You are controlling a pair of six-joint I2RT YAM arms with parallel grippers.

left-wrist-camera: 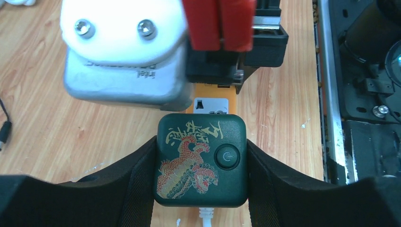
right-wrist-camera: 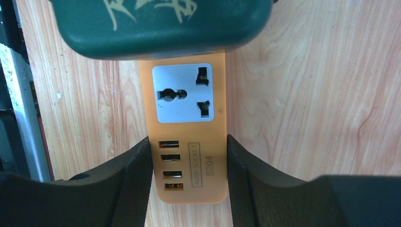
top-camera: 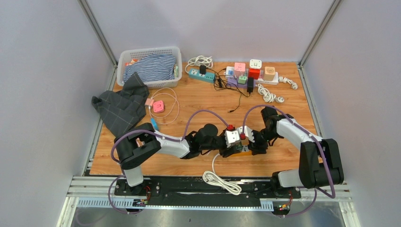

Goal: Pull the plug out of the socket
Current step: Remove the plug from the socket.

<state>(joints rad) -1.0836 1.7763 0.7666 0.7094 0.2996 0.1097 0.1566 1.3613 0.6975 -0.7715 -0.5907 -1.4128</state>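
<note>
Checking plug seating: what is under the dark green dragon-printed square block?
A flat orange plastic power strip, its white socket face showing beside the green block. The contact underneath is covered.

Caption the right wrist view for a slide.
Right fingers clamp an orange USB socket strip, its universal outlet empty, a dark green block covering its far end.

**Crowded at the front centre, open wood behind**

The left fingers (left-wrist-camera: 137, 175) press both flanks of the green block (left-wrist-camera: 202, 161), and the right fingers (right-wrist-camera: 137, 179) hug both sides of the orange strip (right-wrist-camera: 189, 156), so neither side has a gap. The silver camera housing (left-wrist-camera: 123, 71) hangs just ahead of the block, crowding the space above the strip. A coiled white cable (top-camera: 221, 181) lies at the near edge. Bare counter (top-camera: 198, 101) stretches behind the arms. A grey cloth (top-camera: 120, 108), a basket (top-camera: 163, 83) and a cluster of power strips (top-camera: 246, 74) line the left and back.
</note>
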